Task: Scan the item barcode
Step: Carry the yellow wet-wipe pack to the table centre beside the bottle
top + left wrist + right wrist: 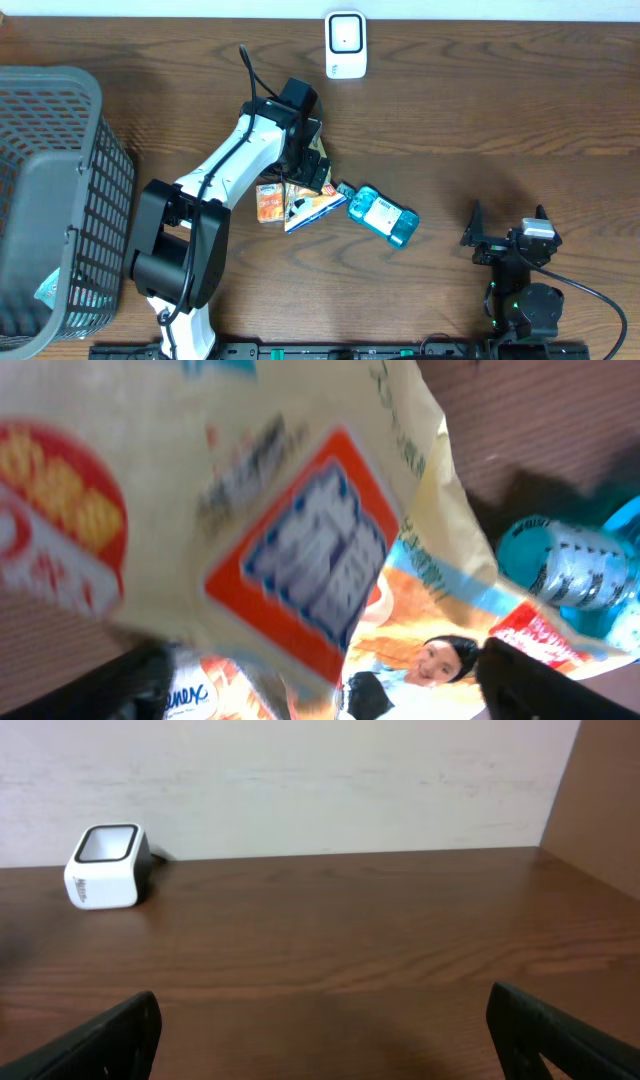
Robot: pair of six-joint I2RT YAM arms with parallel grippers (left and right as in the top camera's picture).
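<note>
Blurred packet (290, 550), edge-cropped basket (105, 210)

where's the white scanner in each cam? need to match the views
Overhead: white scanner at the top edge, near centre, apart from the pile of items.
Left wrist: not in it; a blurred packet fills most of the frame.
Right wrist: far left, at the table's back edge.
Shared landmark: the brown wood table, visible in all three.
</note>
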